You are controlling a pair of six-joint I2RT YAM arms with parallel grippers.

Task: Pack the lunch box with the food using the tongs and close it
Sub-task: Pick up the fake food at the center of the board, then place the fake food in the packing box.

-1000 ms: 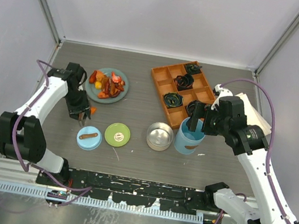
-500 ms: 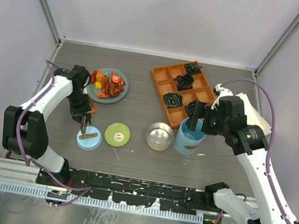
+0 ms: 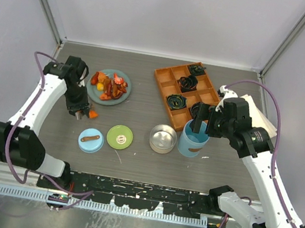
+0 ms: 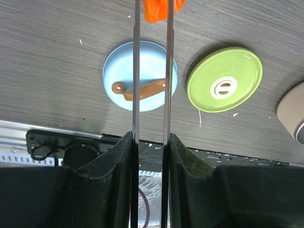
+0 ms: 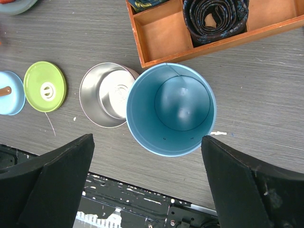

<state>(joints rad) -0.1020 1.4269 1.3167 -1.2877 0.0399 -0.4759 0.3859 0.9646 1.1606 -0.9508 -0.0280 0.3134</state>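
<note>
My left gripper [image 4: 151, 137] [image 3: 79, 105] is shut on the grey metal tongs [image 4: 136, 71]. The tongs' two arms run forward, and their tips pinch an orange chunk of food [image 4: 159, 9] [image 3: 92, 114] just near of the teal plate. The rest of the food [image 3: 110, 86] is piled on that plate. The steel tin [image 3: 163, 138] [image 5: 107, 95] and the light-blue cylinder [image 3: 193, 139] [image 5: 171, 109] stand open side by side. The green lid [image 3: 120, 136] [image 4: 224, 80] and the blue lid [image 3: 90, 140] [image 4: 140, 76] lie apart on the table. My right gripper [image 5: 146, 140] [image 3: 200, 124] hovers open over the cylinder, holding nothing.
An orange compartment tray [image 3: 164, 78] [image 5: 161, 33] with black coils sits behind the cylinder, close to my right gripper. The teal plate [image 3: 121, 98] lies at the back left. The blue lid has a brown strap handle [image 4: 142, 89]. White walls stand at the back and both sides.
The left gripper has squeezed the tongs narrower and risen a little. The right arm has not moved.
</note>
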